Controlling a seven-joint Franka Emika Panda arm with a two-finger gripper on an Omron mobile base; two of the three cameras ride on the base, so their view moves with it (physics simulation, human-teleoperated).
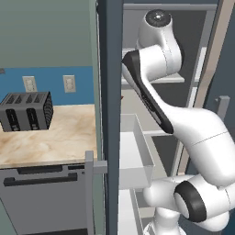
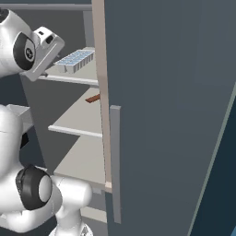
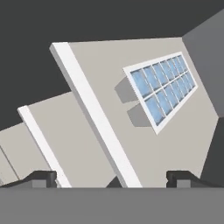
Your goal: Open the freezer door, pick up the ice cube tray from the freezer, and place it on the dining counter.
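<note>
The freezer door [image 1: 110, 92] stands open and is seen edge-on, with its grey bar handle [image 1: 94, 167] on the left side and a white bin [image 1: 135, 153] on its inner side. My arm reaches into the freezer [image 2: 76, 120]. The ice cube tray [image 3: 162, 94], white with pale blue cubes, lies flat on an upper shelf, also seen as the tray [image 2: 76, 60] just past my white hand [image 2: 44, 53]. My gripper [image 3: 113, 178] is open, fingertips [image 3: 41, 177] wide apart, short of the shelf's front edge and apart from the tray. The dining counter is out of view.
A small brown bar [image 2: 93, 98] lies on the shelf below the tray. The plain grey door [image 2: 175, 115] with its bar handle [image 2: 115, 170] stands right of the freezer. A toaster [image 1: 26, 111] sits on the beige worktop [image 1: 59, 137] to the left.
</note>
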